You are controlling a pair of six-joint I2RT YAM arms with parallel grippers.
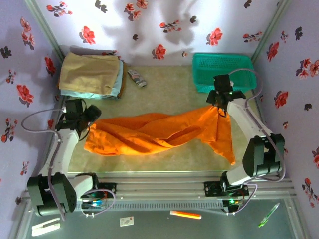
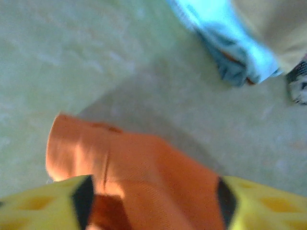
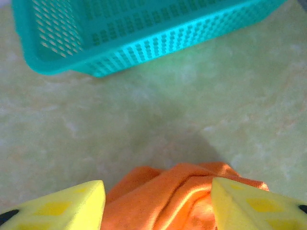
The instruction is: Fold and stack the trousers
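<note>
Orange trousers are stretched as a twisted band across the middle of the table, between its left and right edges. The left gripper and right gripper are set wide, with cloth loose between each pair of fingers. The twist should be smoothed flat before any fold.

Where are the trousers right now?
In the top view the trousers lie stretched across the table's middle from the left gripper to the right gripper, nearer the bases than the green basket.

Table bears trousers; basket; folded garments
</note>
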